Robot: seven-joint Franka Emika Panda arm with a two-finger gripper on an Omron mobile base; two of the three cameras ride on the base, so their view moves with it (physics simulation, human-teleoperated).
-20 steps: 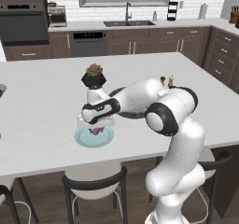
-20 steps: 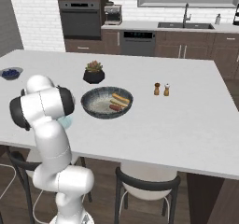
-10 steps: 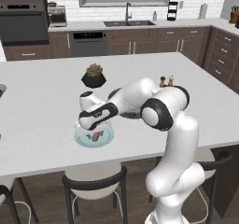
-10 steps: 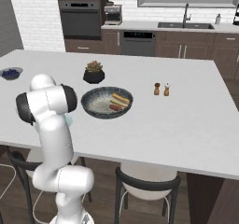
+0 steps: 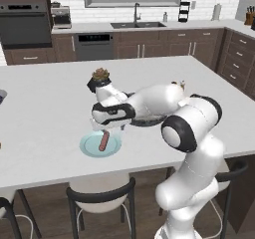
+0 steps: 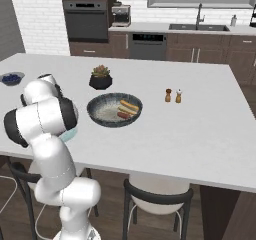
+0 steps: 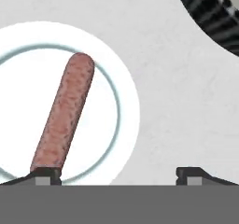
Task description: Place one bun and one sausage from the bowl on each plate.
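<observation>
The pale teal plate (image 5: 89, 148) lies near the counter's front edge, and one reddish sausage (image 5: 104, 141) rests flat on it. My gripper (image 5: 106, 128) hovers just above that plate, open, holding nothing. In the hand view the sausage (image 7: 63, 118) runs diagonally across the plate (image 7: 128, 106), its lower end beside my left fingertip (image 7: 45, 175); the gripper (image 7: 119, 176) stands wide. The dark bowl (image 6: 102, 112) sits right of the plate and holds buns (image 6: 129, 105) and another sausage (image 6: 123, 115). Its ribbed outer wall (image 7: 210, 13) shows at the hand view's top right.
A black plant pot (image 6: 100, 78) stands behind the bowl. Salt and pepper shakers (image 6: 172, 95) are further right. A small bowl of berries (image 6: 11, 77) sits at the far left of the counter. Stools stand under the counter's front edge.
My gripper has gone from shut to open over the teal plate, and the sausage it carried now lies loose on the plate.
</observation>
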